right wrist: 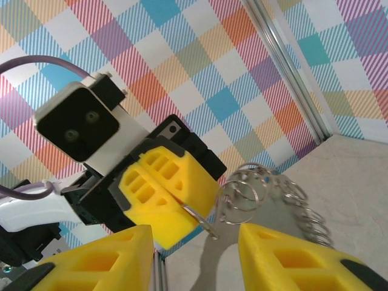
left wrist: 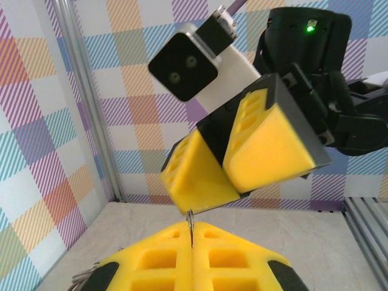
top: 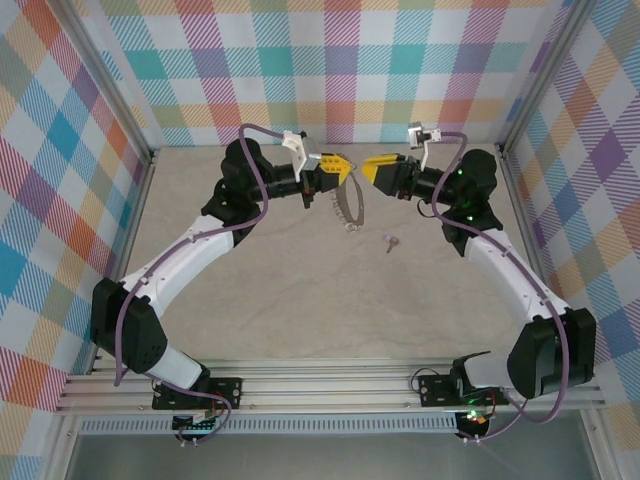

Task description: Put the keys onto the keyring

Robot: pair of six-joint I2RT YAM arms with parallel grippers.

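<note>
The keyring (top: 347, 207) is a silvery metal coil with a small ring at its end, hanging above the table from my left gripper (top: 341, 170). The left wrist view has that gripper (left wrist: 191, 244) shut on the ring's thin metal edge (left wrist: 191, 224). My right gripper (top: 368, 166) faces it a short way off, tip to tip. From the right wrist, its yellow fingers (right wrist: 285, 257) stand open with nothing between them, and the keyring (right wrist: 245, 193) dangles just ahead. One small key (top: 390, 241) lies on the table, below and right of the coil.
Checked walls close the table on three sides, with metal posts (top: 150, 155) in the back corners. The beige tabletop (top: 300, 300) stretches bare in front of the grippers. Both arm bases sit on the rail (top: 330, 385) at the near edge.
</note>
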